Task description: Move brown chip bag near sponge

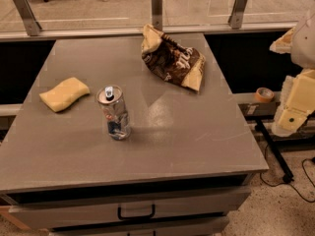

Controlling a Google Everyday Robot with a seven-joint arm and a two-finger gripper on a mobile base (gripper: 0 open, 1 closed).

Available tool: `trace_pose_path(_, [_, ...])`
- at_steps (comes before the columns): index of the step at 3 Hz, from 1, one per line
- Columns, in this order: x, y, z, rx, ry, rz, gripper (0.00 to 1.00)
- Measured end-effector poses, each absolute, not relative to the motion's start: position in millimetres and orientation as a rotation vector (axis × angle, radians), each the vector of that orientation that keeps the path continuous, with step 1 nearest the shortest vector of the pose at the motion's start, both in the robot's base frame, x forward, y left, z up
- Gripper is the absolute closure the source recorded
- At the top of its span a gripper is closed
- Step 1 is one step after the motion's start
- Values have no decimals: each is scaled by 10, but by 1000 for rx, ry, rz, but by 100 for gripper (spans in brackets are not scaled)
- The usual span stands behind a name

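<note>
The brown chip bag (171, 58) lies crumpled at the far middle-right of the grey table (197, 141), its tan-yellow edges and white lettering showing. The pale yellow sponge (64, 94) lies on the left side of the table, well apart from the bag. My gripper (294, 102) is at the right edge of the view, beyond the table's right edge and to the right of the bag, touching nothing.
A silver drink can (113, 113) stands upright between sponge and bag, nearer the sponge and toward the front. A glass railing (156, 6) runs behind the table. A tape roll (265, 94) sits on a ledge at right. Drawers (136, 212) are below the tabletop.
</note>
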State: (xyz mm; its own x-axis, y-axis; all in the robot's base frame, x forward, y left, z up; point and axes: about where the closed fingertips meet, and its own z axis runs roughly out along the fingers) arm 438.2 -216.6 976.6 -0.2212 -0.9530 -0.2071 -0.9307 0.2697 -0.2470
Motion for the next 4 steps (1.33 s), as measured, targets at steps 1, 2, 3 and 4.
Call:
trace_pose_path(1, [4382, -2165, 9766, -1724, 2231, -100, 0])
trace_pose_path(2, [4345, -2023, 9767, -1718, 2152, -64, 0])
trace_pose_path(3, [4345, -2557, 9724, -1613, 2101, -12, 0])
trace_pose_path(4, [4742, -3179, 9385, -1591, 2015, 49, 0])
